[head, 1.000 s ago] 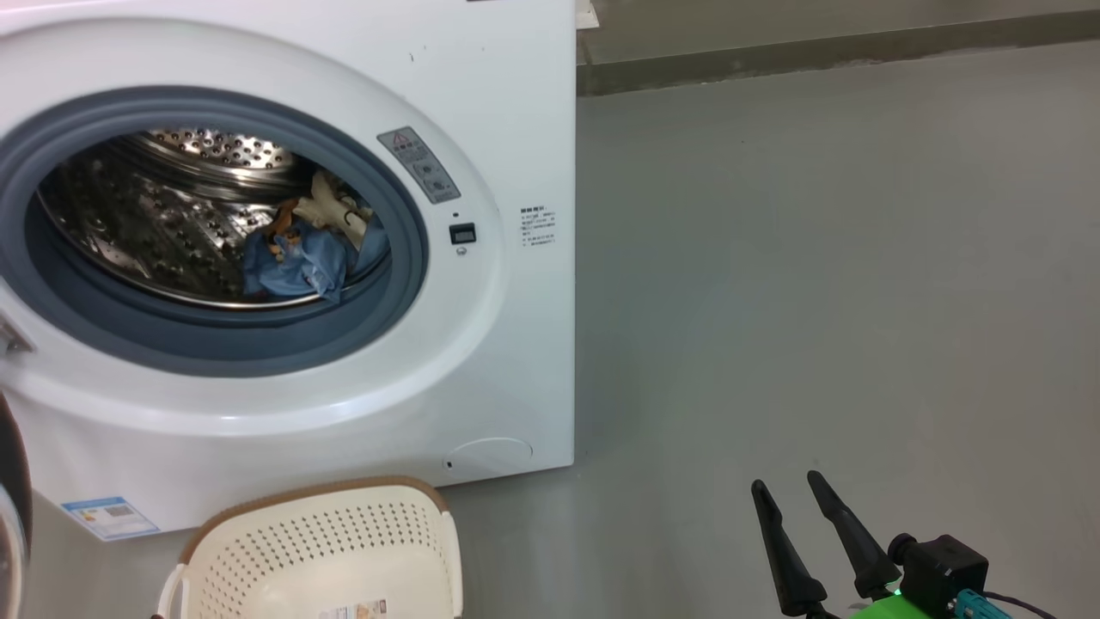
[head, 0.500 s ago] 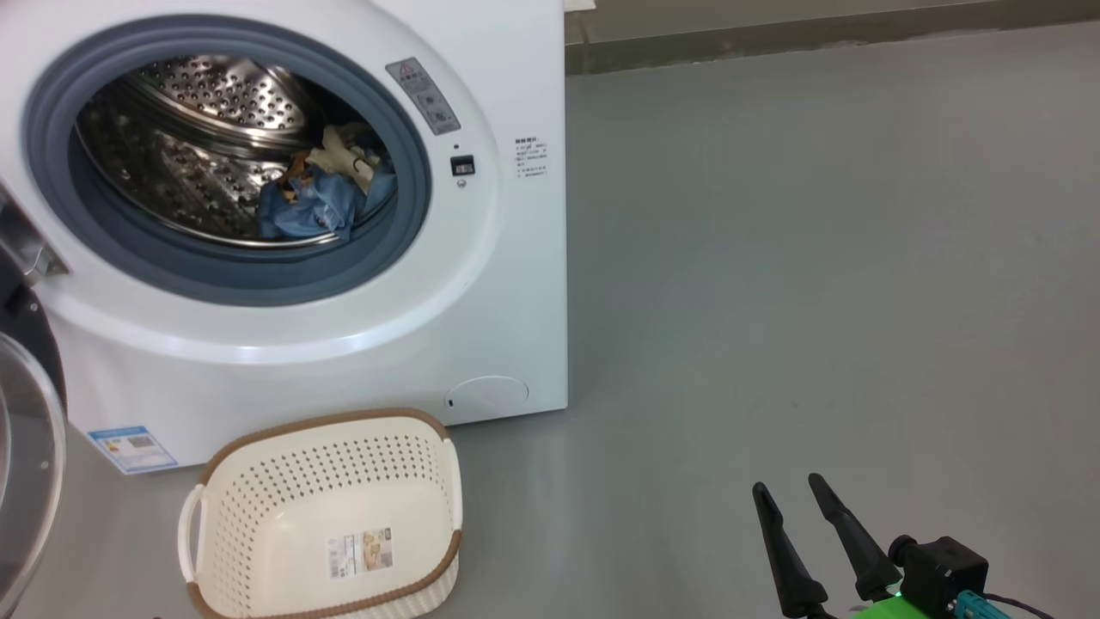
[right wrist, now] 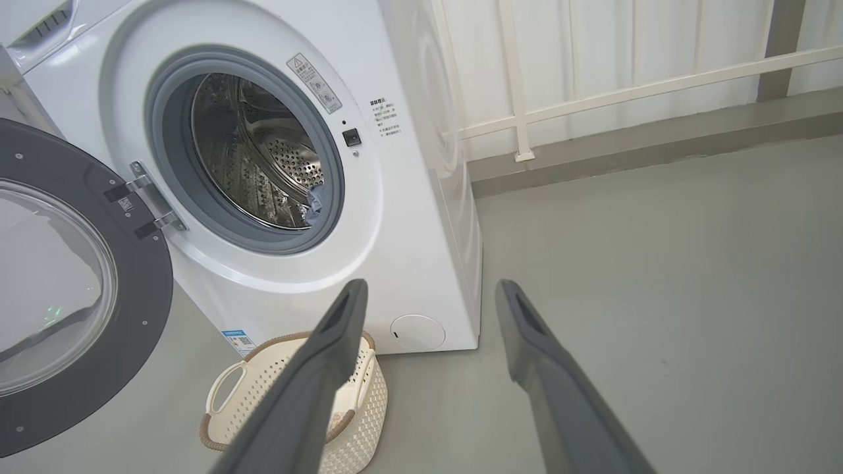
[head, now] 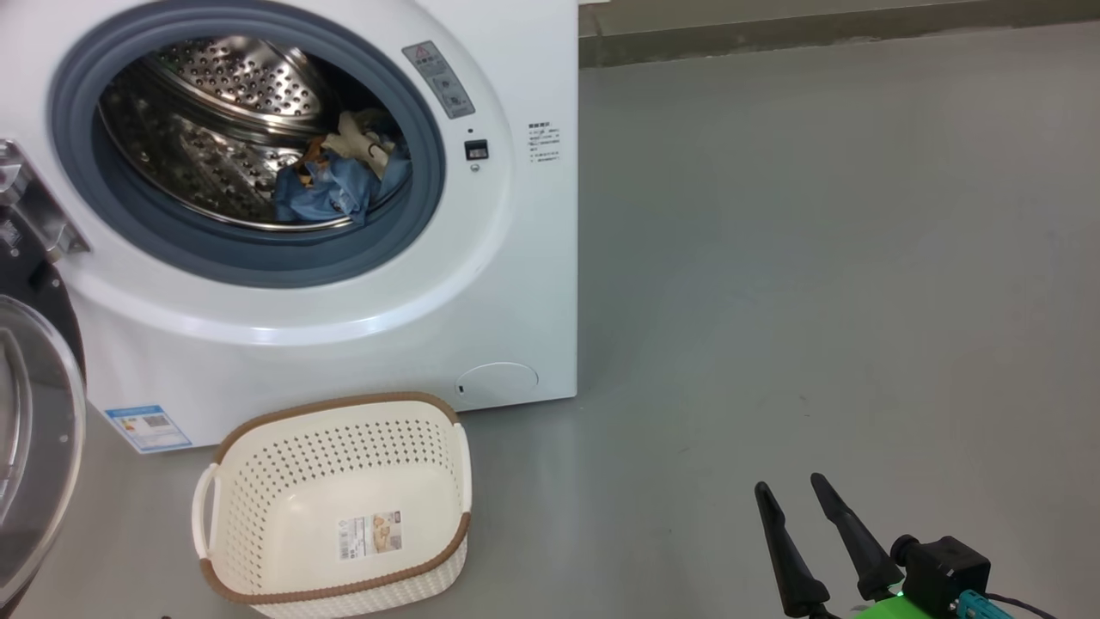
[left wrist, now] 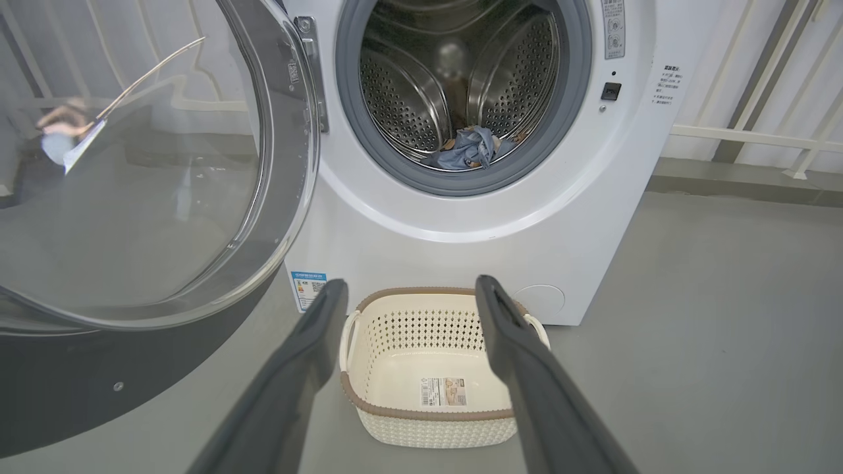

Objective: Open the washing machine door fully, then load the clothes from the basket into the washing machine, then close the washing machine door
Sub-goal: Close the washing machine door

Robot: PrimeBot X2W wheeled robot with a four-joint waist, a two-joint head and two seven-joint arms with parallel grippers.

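Shows the washing machine door [left wrist: 132, 197] swung wide at ten o'clock of the left hand [left wrist: 409, 286], nearer than the right hand [head: 789, 483]. Finds both released; clothes [head: 322, 189] inside the washing machine [head: 516, 284], basket [head: 335, 402] bare.

The white washing machine [head: 516, 301] has a grey ring [head: 258, 265] and a hole-dotted steel drum [head: 215, 163], with light-blue, cream and orange clothes [head: 322, 193] inside it, a cream perforated, brown-rimmed basket [head: 344, 456] before it and a black-rimmed door [right wrist: 148, 283].
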